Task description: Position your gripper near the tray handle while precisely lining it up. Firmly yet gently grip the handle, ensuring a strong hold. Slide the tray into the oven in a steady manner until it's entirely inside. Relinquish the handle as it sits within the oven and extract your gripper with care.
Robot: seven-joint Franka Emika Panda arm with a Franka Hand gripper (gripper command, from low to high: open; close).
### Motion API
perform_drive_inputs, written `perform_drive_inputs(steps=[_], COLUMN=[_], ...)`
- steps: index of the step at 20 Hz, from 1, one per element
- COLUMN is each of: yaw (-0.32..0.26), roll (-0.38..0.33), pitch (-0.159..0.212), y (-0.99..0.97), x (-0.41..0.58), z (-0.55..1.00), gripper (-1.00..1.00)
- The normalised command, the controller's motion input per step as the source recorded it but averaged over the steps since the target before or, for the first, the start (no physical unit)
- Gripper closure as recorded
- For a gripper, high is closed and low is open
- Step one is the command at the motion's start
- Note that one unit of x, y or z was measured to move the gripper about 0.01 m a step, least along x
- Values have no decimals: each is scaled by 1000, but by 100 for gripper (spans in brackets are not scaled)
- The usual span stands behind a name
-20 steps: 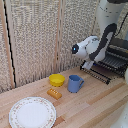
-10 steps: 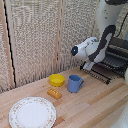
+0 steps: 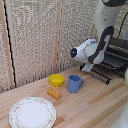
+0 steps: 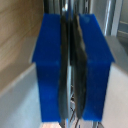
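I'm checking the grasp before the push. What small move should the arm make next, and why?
Probably a slow, steady push toward the silver-and-black toaster oven. The wrist view shows the blue-tipped fingers nearly closed, seemingly pinching something thin, and the dark metal rack of thin bars sits pulled out.

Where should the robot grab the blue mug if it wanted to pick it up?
Best guess: by its handle, coming from the exterior view's right. The blue mug stands upright on the wooden table, and its handle sticks out toward that side with free space around it. The yellow bowl sits close on the other side, so that way is more crowded.
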Motion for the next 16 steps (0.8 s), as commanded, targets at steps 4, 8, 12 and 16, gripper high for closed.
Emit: perform_drive_inputs(steps=[4,8,12,16], yaw=[-13,-49,-56,-57], roll=[182,193,147,125], pitch=[44,2,0,0], y=[-751,-609,-659,-701], x=[94,139,169,153], z=[513,626,771,839], gripper=[100,100,100,100])
